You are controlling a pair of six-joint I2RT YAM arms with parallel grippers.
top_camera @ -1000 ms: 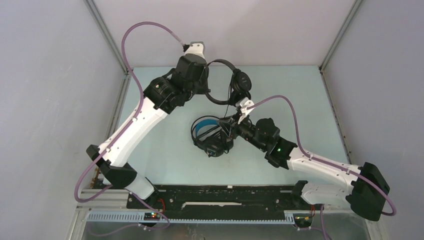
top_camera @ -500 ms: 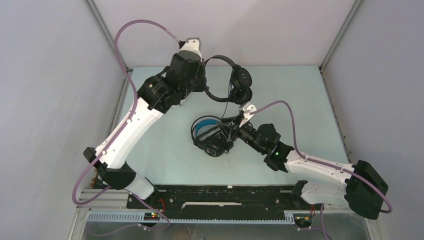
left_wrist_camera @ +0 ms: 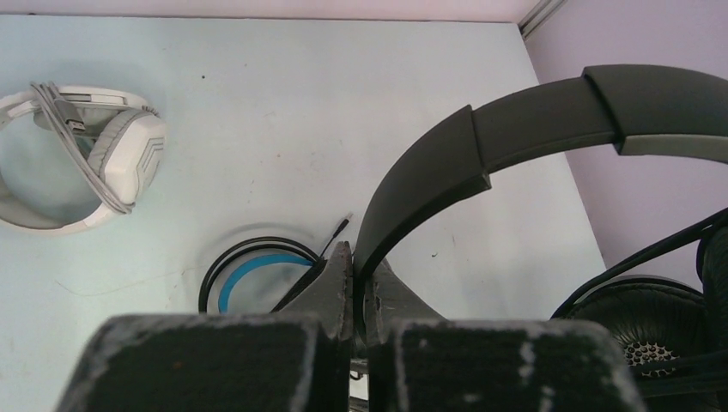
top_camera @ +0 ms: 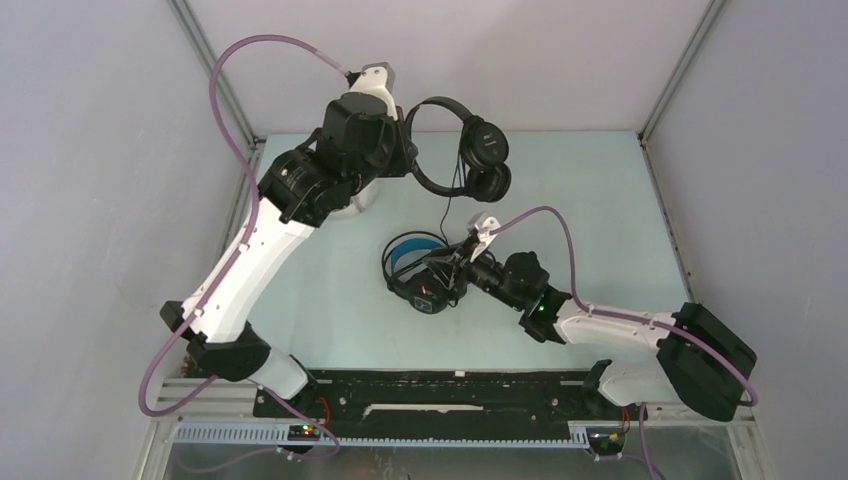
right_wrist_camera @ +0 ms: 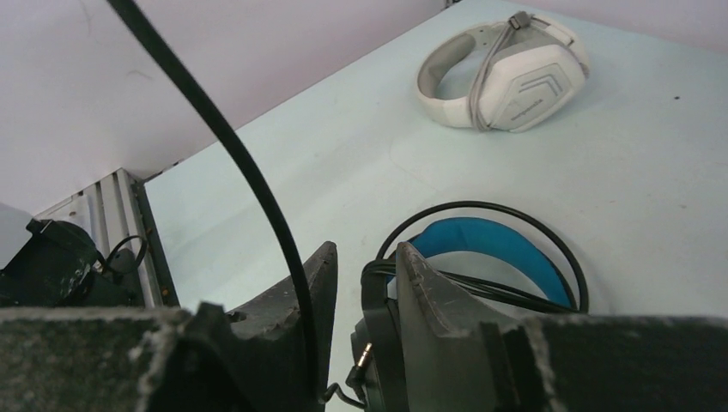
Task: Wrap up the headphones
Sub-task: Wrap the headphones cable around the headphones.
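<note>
My left gripper [top_camera: 408, 150] is shut on the headband [left_wrist_camera: 515, 129] of the slim all-black headphones [top_camera: 470, 150] and holds them in the air over the far side of the table. Their thin black cable [top_camera: 446, 212] hangs down to my right gripper [top_camera: 455, 272]. In the right wrist view that cable [right_wrist_camera: 249, 180] runs between the open fingers of my right gripper [right_wrist_camera: 365, 257], with its plug [right_wrist_camera: 364, 353] low between them. The black headphones with blue lining [top_camera: 412, 268] lie on the table just left of that gripper. The white-grey headphones [left_wrist_camera: 94, 159] lie wrapped in their grey cable at the far left.
The table [top_camera: 600, 200] is pale blue, with grey walls on three sides and metal corner posts [top_camera: 672, 75]. A black rail [top_camera: 450, 392] runs along the near edge by the arm bases. In the top view my left arm hides most of the white-grey headphones.
My left gripper has lifted the slim black headphones higher and farther back. My right gripper has moved a little lower.
</note>
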